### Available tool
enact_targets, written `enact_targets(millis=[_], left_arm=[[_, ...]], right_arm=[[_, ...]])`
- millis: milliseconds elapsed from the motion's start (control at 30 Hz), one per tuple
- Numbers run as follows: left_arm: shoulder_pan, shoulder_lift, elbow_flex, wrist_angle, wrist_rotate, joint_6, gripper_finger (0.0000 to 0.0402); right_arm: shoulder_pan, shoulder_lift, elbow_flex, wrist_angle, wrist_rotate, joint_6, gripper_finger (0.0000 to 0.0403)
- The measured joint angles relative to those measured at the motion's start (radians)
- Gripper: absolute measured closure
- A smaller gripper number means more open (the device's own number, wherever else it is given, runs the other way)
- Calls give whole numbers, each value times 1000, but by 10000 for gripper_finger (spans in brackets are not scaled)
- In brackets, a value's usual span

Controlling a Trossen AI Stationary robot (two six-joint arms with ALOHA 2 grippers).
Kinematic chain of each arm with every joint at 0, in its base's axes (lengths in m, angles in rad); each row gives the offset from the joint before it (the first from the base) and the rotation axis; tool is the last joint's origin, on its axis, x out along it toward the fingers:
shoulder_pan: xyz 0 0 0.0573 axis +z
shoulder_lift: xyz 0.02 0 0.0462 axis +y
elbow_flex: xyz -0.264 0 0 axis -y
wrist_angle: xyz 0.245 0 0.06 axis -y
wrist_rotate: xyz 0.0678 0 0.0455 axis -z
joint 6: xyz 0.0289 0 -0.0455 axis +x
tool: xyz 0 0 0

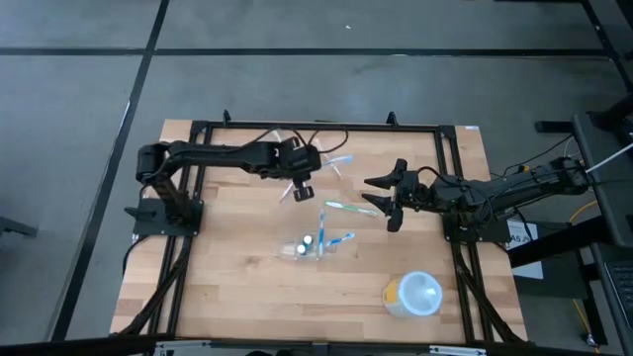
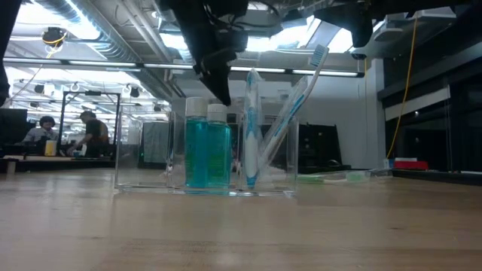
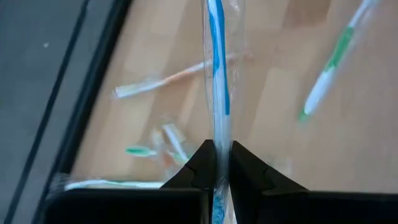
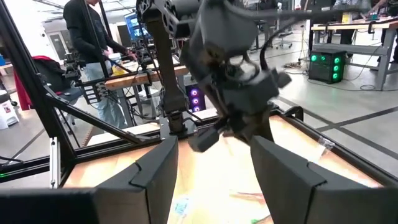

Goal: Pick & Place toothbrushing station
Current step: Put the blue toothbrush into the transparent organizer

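Above the surface (image 1: 237,287), your left end effector (image 3: 216,163) pinches a wrapped blue toothbrush (image 3: 216,56), unreadable from overhead; your right end effector (image 4: 214,165) gapes empty.

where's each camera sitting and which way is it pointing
High: overhead, straight down; both arms, left tool, right tool, toothbrushing station.
Low: table height, level across; station close, left tool above.
Left wrist: on that arm, facing the tabletop; fingers pinch a wrapped blue toothbrush.
Right wrist: on that arm, across the table; its open tool.
Shared: the left tool.
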Motion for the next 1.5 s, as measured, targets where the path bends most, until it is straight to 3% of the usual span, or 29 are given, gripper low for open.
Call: enact_targets(millis=[133,267,433,633,867,1033,1200,1333,1500], left_arm=[[1,-36,0,0,9,0,383],[-8,-55,0,1,116,-7,383],[-37,-72,0,1,177,-23,383],[-62,-136,-31,86,148,-91,383],[-69,-358,-288,421,237,-149,383],[-108,-526,-576,730,316,-230,383],[-146,-624,-847,1088,477,-338,383],[-185,-633,-924,1129,486,-383,383],[-264,-601,-920,1176,485,-382,383]], right_arm=[[0,0,0,0,0,0,197],[0,0,0,0,0,0,197],[0,0,0,-4,-18,7,197],[1,2,0,-4,-27,8,197],[11,22,0,-8,-26,14,197],[19,23,0,-6,-26,12,197],[20,23,0,-3,-23,14,197],[20,23,0,20,-23,-11,197],[20,24,0,40,-48,-54,197]])
